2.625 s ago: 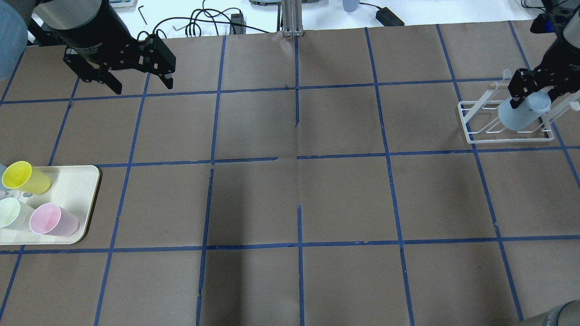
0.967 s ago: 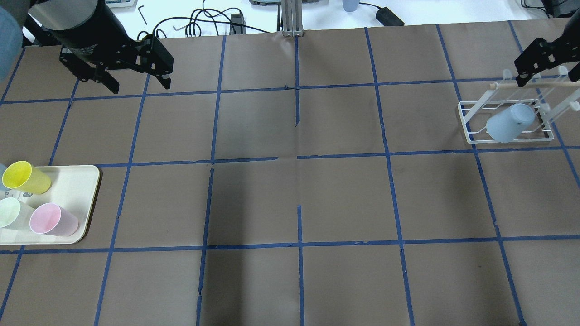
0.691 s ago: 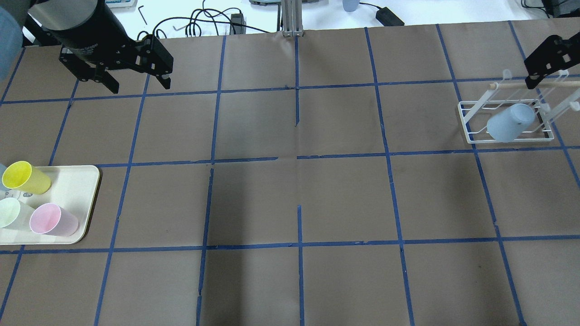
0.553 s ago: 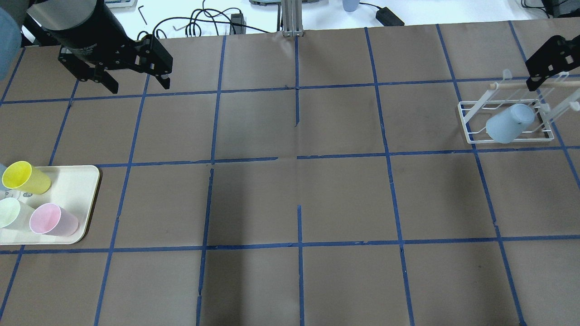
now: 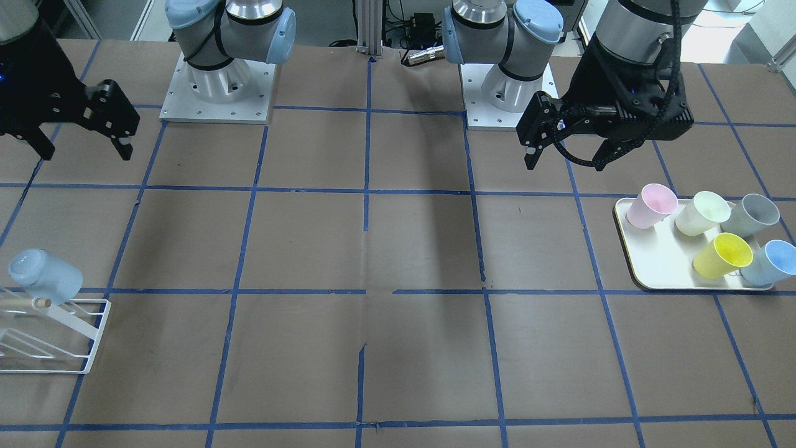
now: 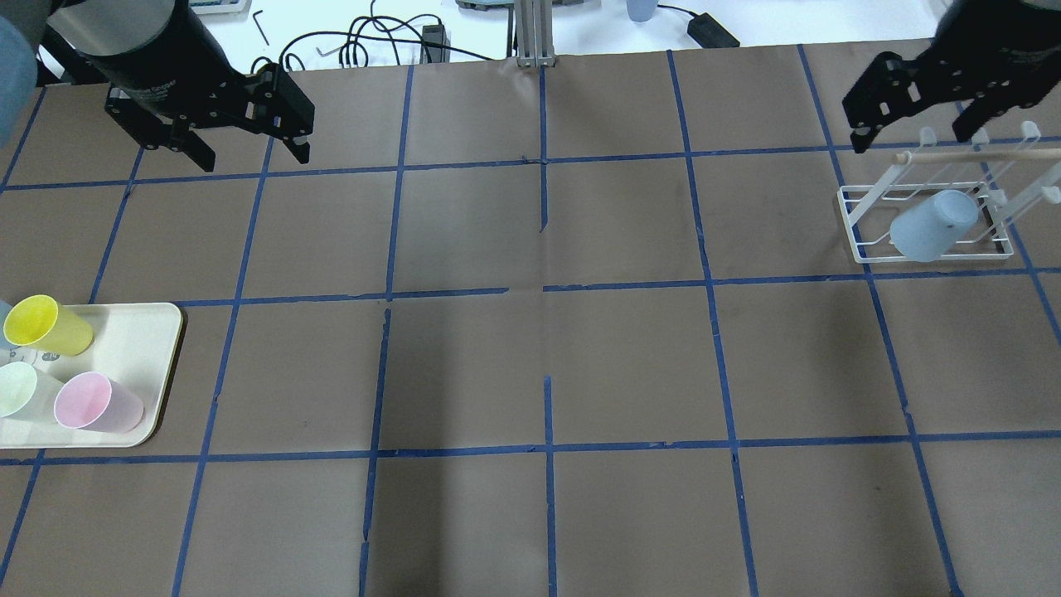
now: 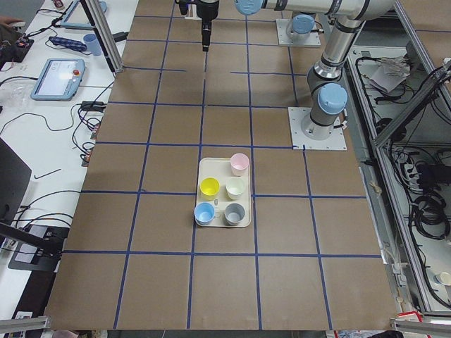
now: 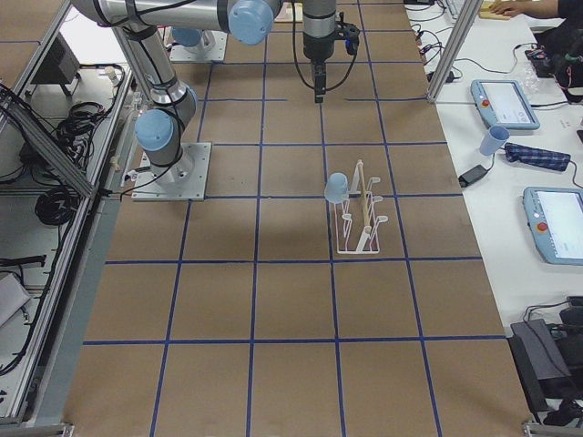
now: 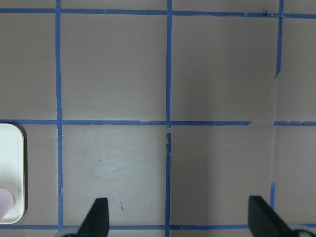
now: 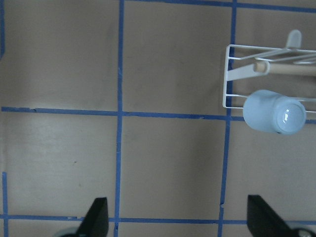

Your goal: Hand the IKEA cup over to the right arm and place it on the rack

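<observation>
The IKEA cup (image 6: 932, 224) hangs mouth down and tilted on a peg of the white wire rack (image 6: 862, 245) at the table's right end. It also shows in the front view (image 5: 45, 277), the right side view (image 8: 337, 188) and the right wrist view (image 10: 274, 112). My right gripper (image 6: 910, 139) is open and empty, raised above the rack's far side, apart from the cup (image 5: 87, 152). My left gripper (image 6: 254, 157) is open and empty, high over the far left of the table (image 5: 563, 162).
A cream tray (image 6: 157, 332) at the left holds a yellow cup (image 6: 46, 325), a pink cup (image 6: 95, 402), a pale green cup (image 6: 21, 390), a grey cup (image 5: 752, 214) and a second blue cup (image 5: 771, 261). Cables lie beyond the table's far edge.
My right gripper let go of the blue cup, which settled lower on the rack. The gripper rose away open and has now shifted left above the rack. The left arm barely moved.
</observation>
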`<state>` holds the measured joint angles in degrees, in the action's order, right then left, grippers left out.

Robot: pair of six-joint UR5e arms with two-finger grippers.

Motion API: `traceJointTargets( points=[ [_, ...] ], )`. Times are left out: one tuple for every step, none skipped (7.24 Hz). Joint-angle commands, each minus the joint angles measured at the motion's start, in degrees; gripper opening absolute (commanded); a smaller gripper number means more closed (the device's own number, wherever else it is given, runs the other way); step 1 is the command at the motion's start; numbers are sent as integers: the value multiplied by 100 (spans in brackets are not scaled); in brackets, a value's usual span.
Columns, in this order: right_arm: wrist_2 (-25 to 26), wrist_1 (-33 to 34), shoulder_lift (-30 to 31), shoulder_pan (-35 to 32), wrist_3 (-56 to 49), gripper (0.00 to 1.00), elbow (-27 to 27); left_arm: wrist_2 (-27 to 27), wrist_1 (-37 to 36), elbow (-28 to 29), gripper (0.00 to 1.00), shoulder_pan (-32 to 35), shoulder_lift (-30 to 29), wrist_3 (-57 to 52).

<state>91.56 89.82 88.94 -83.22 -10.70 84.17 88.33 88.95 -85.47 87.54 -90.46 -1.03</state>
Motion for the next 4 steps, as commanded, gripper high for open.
traceJointTargets(
  points=[
    [64,-18,-648,-1061,1204,100,-664,0,0,-5,100,-9,2,6],
    [29,0,-720,-1213,1446,100,-692,0,0,-5,100,-9,11,6],
    [11,-35,-694,-1214,1457,100,-666,0,0,-5,100,-9,3,6],
    [3,-44,-676,-1188,1448,100,-665,0,0,-5,100,-9,2,-2]
  ],
)
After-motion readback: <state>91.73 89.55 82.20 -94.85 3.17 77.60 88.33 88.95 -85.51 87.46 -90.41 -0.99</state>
